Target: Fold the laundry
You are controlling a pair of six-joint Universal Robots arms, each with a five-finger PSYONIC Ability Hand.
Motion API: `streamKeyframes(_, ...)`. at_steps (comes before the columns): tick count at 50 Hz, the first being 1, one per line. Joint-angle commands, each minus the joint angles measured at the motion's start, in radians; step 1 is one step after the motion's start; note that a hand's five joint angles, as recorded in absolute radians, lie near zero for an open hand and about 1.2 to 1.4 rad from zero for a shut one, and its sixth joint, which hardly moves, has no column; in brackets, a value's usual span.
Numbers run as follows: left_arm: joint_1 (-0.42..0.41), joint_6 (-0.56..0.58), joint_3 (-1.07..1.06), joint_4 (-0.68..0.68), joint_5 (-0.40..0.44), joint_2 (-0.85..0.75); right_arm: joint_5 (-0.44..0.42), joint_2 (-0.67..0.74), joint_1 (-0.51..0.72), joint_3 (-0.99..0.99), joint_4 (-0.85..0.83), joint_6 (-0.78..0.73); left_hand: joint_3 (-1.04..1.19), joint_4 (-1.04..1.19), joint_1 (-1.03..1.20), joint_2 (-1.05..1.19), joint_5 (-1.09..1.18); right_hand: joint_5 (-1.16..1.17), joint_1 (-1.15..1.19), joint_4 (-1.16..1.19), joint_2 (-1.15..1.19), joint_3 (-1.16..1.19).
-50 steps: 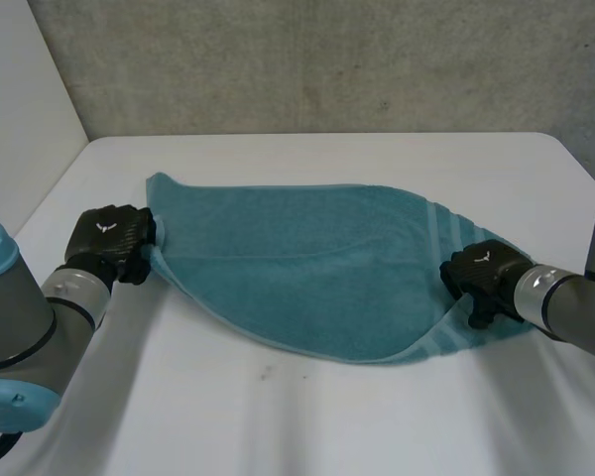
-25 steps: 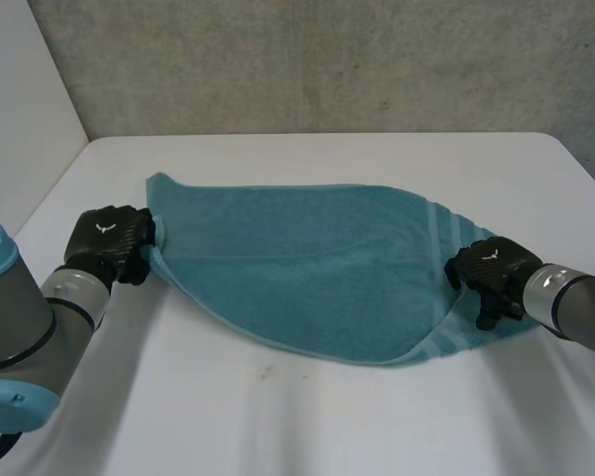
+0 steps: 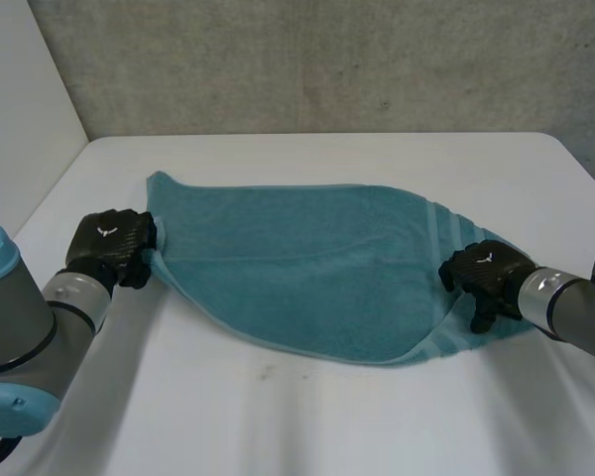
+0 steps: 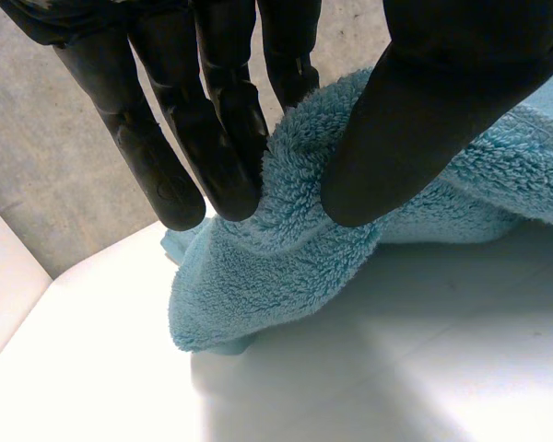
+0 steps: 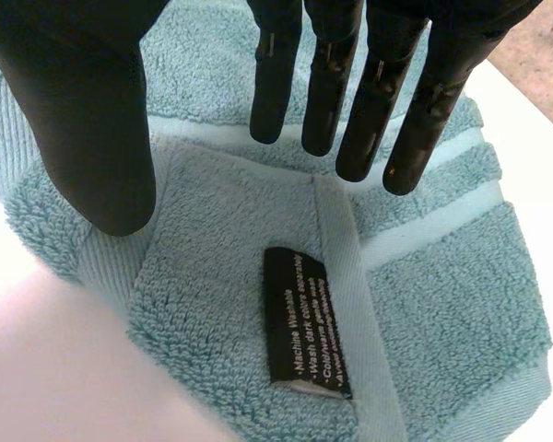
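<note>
Reading "Machine Washable", black label tops towel.

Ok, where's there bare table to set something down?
Bare table runs along the near edge in front of the towel, and a narrower strip lies behind it. Crowded: the towel's ends, where the left hand and right hand sit.

Can see towel end beneath left hand, left of frame. Can see opposite end beneath right hand, right of frame. Cannot fully read small print on black label.
</note>
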Motion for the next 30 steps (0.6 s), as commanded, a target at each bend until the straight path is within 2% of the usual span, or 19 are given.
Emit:
streamKeyframes(1,-0.001,0.0,0.0,0.001,0.0,0.0,0.006,0.024,-0.003,-0.005,0.0,-0.002,0.202,0.2,0.302,0.197,0.285,0.12,0.197,0.124,0.12,0.13)
streamKeyframes(6,0.001,0.0,0.0,0.001,0.0,0.0,0.008,0.024,-0.009,-0.005,0.0,-0.002,0.202,0.2,0.302,0.197,0.285,0.229,0.305,0.232,0.228,0.239)
streamKeyframes(10,0.001,0.0,0.0,0.001,0.0,0.0,0.009,0.022,-0.01,-0.005,-0.001,-0.002,0.202,0.2,0.302,0.197,0.285,0.466,0.542,0.47,0.466,0.476)
streamKeyframes(11,-0.001,0.0,0.0,0.001,-0.001,0.0,0.009,0.022,-0.012,-0.006,-0.005,-0.002,0.202,0.2,0.302,0.197,0.285,0.604,0.68,0.607,0.603,0.613)
streamKeyframes(12,0.004,0.0,-0.002,-0.002,-0.001,0.002,0.032,-0.103,-0.053,-0.002,-0.041,0.077,0.193,0.191,0.294,0.189,0.276,0.804,0.88,0.807,0.803,0.813)
streamKeyframes(17,0.005,0.009,-0.002,-0.015,-0.003,0.021,0.032,-0.218,-0.072,-0.003,0.072,0.082,0.19,0.188,0.291,0.186,0.273,0.804,0.88,0.807,0.803,0.813)
streamKeyframes(20,0.004,0.029,-0.008,-0.054,-0.004,0.049,0.031,-0.237,-0.078,-0.005,0.103,0.078,0.193,0.191,0.294,0.189,0.276,0.804,0.88,0.807,0.803,0.813)
streamKeyframes(21,0.004,0.037,-0.011,-0.073,-0.004,0.057,0.029,-0.302,-0.117,0.001,0.233,0.032,0.193,0.191,0.294,0.189,0.276,0.804,0.88,0.807,0.803,0.813)
streamKeyframes(22,0.004,0.047,-0.014,-0.093,-0.004,0.064,0.029,-0.318,-0.13,0.009,0.271,0.009,0.193,0.191,0.294,0.189,0.276,0.804,0.88,0.807,0.803,0.813)
streamKeyframes(30,0.008,0.156,-0.051,-0.312,-0.009,0.144,0.043,-0.389,-0.204,0.121,0.416,-0.185,0.19,0.188,0.291,0.186,0.273,0.804,0.88,0.807,0.803,0.813)
